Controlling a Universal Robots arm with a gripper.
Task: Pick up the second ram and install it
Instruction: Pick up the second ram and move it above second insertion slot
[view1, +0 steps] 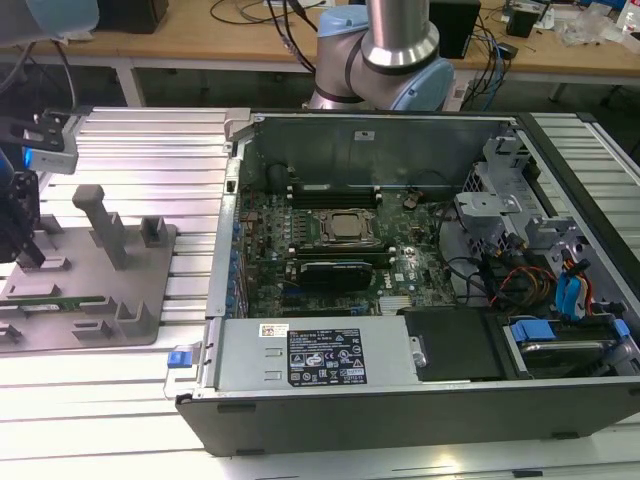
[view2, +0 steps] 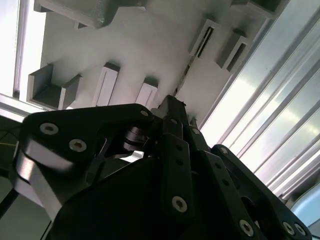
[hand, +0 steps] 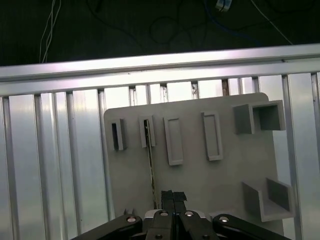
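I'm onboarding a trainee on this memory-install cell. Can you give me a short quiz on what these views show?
1. True or false: the gripper is inside the computer case.
2. Where does the green memory stick lie? A) on the grey tray B) in the case C) on the wooden bench
3. Fill in: in the exterior view, the tray sits on the case's ____ side.
Key: 1 false; 2 A; 3 left.

Blown-out overhead glare across the ribbed metal table (view1: 100, 420)
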